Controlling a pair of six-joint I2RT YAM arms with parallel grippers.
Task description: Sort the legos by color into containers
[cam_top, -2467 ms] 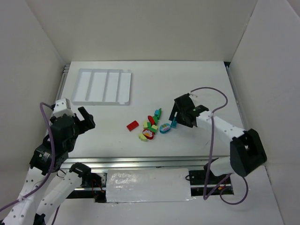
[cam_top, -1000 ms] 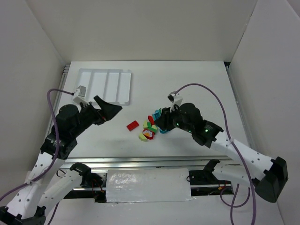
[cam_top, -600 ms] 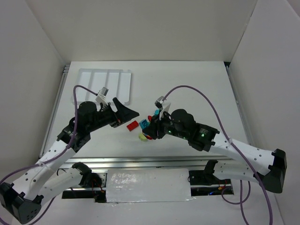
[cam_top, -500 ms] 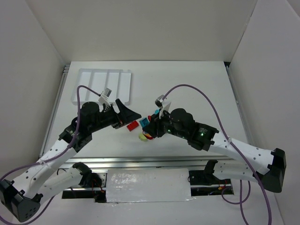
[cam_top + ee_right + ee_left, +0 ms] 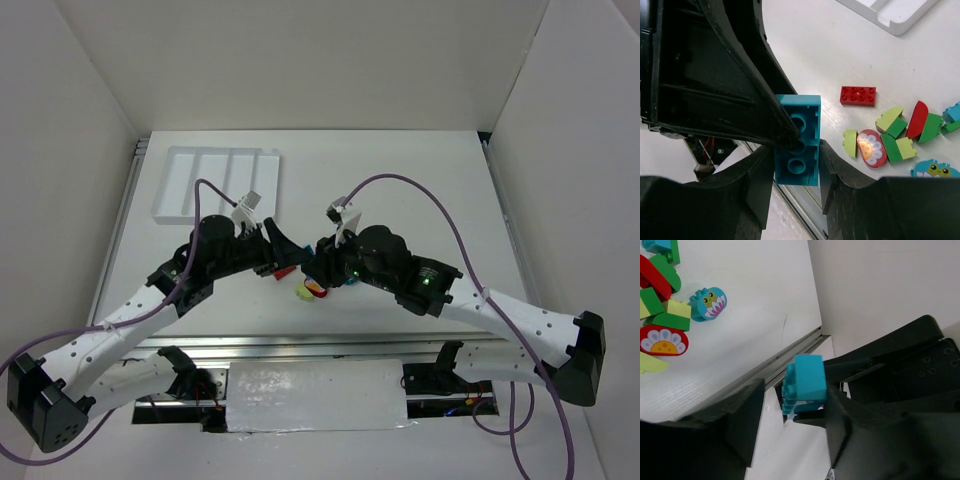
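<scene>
Lengthwise between jaws, right end effector [image 5: 796, 147] clamps teal brick [image 5: 809, 125]; left end effector [image 5: 796, 387] unclear.

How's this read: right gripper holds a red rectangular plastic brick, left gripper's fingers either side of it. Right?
The rectangular plastic brick in the right gripper is teal, not red; the right wrist view shows it. A red studded brick lies on the white table instead. The rest stands: the left gripper has fingers either side of the teal one.

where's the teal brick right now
Centre of the right wrist view: the teal brick hangs high over the table, clamped in the right gripper, with the left gripper around it, near the loose bricks.
</scene>
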